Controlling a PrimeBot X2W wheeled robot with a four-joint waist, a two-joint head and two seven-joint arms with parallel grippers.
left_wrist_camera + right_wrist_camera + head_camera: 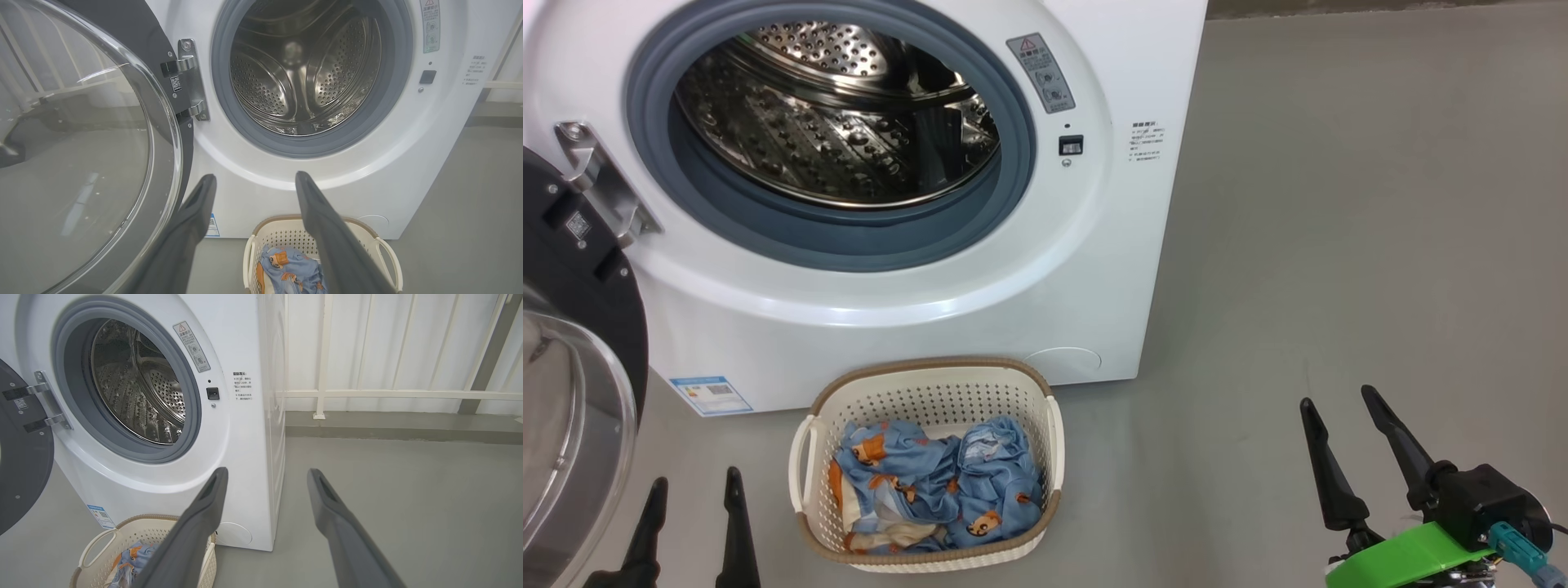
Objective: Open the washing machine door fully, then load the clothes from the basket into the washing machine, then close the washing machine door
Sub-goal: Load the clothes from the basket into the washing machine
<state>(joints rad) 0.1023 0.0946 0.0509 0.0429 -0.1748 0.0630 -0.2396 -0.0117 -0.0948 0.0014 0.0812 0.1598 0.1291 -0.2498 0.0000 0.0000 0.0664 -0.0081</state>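
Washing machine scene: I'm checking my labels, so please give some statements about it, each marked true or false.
The washing machine door is swung open. True.
The clothes lie in the drum. False: they are in the basket; the drum looks empty.
The left gripper is shut on a garment. False: it is open, holding nothing.
The right gripper is open. True.
The basket stands on the floor before the washing machine. True.

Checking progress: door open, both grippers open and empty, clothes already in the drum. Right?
No: the head view shows the clothes in the basket, and the drum bare. The door is open; left gripper and right gripper are open and empty.
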